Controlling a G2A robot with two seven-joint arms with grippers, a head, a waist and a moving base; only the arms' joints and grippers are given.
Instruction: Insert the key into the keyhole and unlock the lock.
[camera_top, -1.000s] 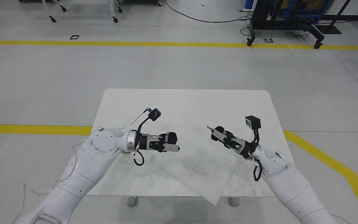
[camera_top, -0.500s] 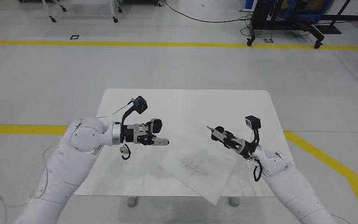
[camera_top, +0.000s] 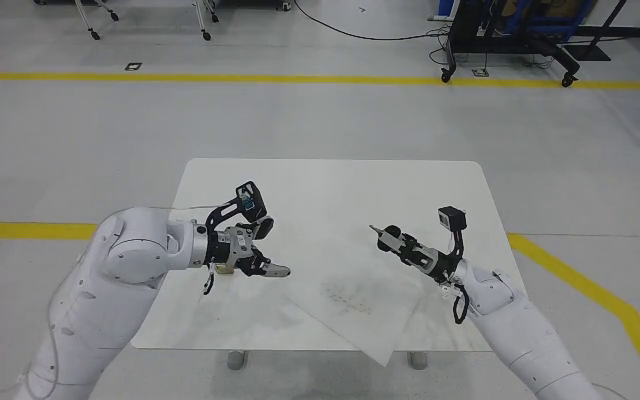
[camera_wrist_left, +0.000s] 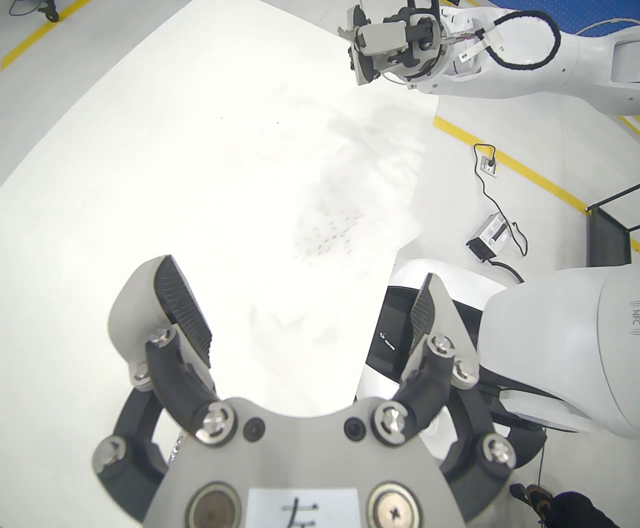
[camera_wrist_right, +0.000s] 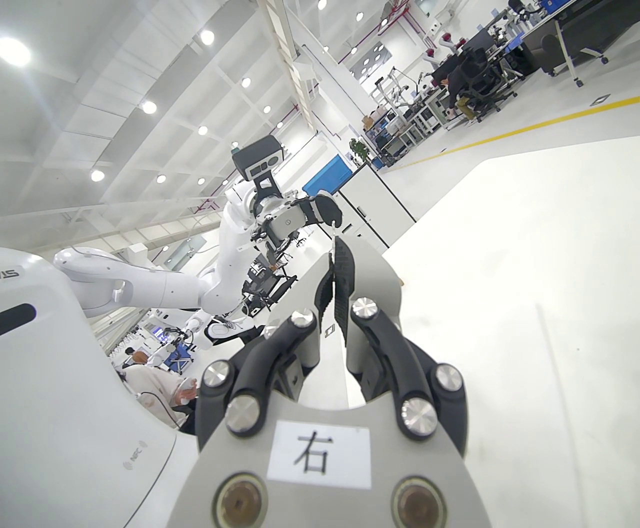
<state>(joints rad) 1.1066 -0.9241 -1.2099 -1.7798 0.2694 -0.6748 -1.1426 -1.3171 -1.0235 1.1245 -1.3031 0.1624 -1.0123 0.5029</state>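
Note:
My right gripper (camera_top: 378, 232) hangs above the right half of the white table (camera_top: 330, 185), shut on a thin metal strip that looks like the key (camera_wrist_right: 333, 234). The strip sticks out a little past the pressed-together fingertips (camera_wrist_right: 345, 260). My left gripper (camera_top: 270, 255) hovers over the left half of the table, tilted down, open, with nothing between its ribbed pads (camera_wrist_left: 175, 295). The two grippers face each other across a wide gap. In the left wrist view the right gripper (camera_wrist_left: 362, 55) is far off. A brass-coloured block that looks like the lock is on the table, partly hidden under my left gripper's wrist.
A white paper sheet (camera_top: 350, 300) with faint dark marks lies on the table's near middle and overhangs the front edge. Beyond the table's edge, a cable and a small power box (camera_wrist_left: 487, 237) lie on the floor.
My left arm has drawn back to the left and toward the table's front edge, and its gripper has turned and tilted downward. The right arm has kept still.

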